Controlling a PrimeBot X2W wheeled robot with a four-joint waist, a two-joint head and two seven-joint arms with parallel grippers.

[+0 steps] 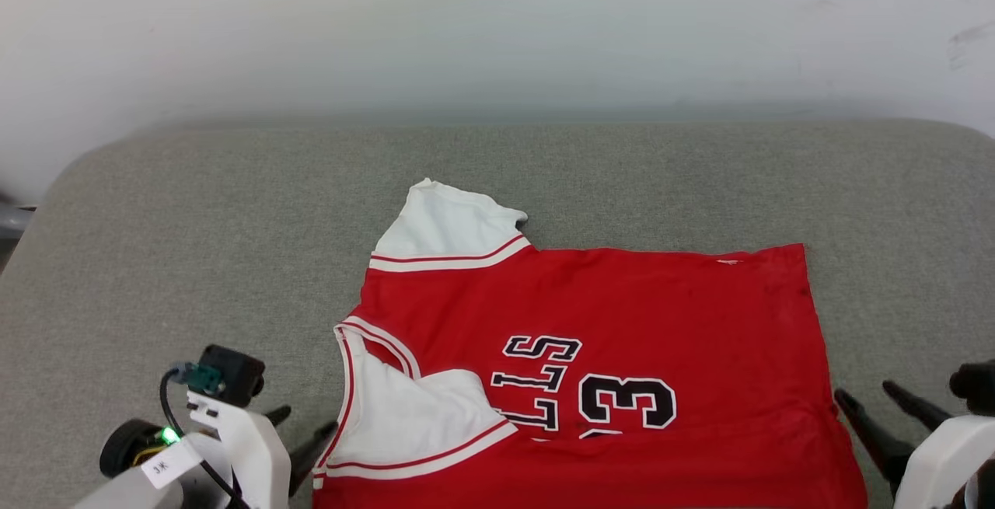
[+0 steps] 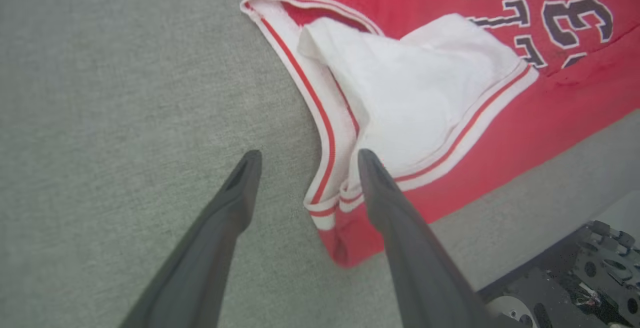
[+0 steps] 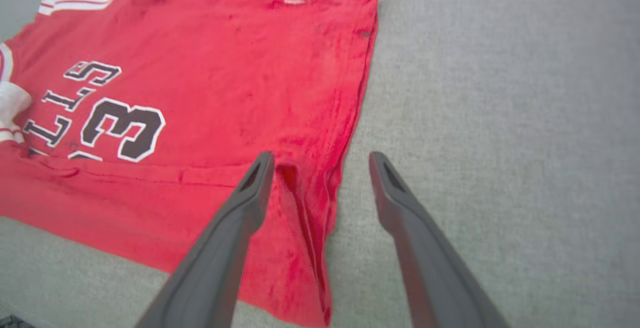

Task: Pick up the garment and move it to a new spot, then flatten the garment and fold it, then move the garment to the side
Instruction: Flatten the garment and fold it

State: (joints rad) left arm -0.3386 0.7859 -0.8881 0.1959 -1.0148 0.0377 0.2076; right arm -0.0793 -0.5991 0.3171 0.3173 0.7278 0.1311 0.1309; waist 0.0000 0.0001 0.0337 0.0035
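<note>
Garment [image 1: 661, 307] lies on the grey worktop [image 1: 194, 260] close in front of me, collar toward my left and hem toward my right, mostly smooth. The far sleeve [image 1: 443, 229] sticks out flat, while the near sleeve [image 1: 420, 416] is turned in over the chest. A strip of red along the near edge lies doubled over, cutting off the lower part of the black lettering [image 1: 622, 400].

My left gripper [image 1: 303, 427] hangs open and empty at the near shoulder corner, one finger above bare worktop and the other above the striped trim. My right gripper [image 1: 863, 391] is open too, holding nothing, straddling the hem at the near right corner. I cannot tell whether either one touches the cloth.

I judge the moving and flattening done and the folding just begun, with one lengthwise fold laid down. What remains, as I read it, is bringing in the far side and its sleeve, folding across the length, then carrying the bundle to the side
</note>
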